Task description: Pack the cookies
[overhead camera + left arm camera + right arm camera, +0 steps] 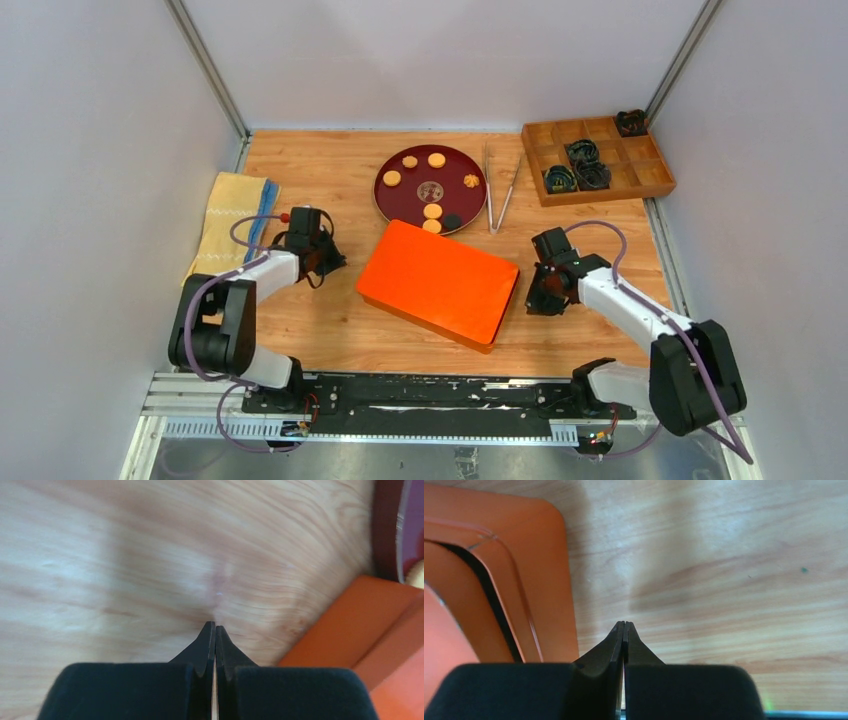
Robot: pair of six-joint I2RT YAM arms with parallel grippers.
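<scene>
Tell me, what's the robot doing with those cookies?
It is getting ready to pack the cookies, but nothing has been picked up yet. They all sit on the dark red plate at the back of the table. The orange box in the middle looks closed. The left arm is on one side of the box and the right arm on the other. Both have their jaws shut and hold nothing. A pair of tongs lies beside the plate.
</scene>
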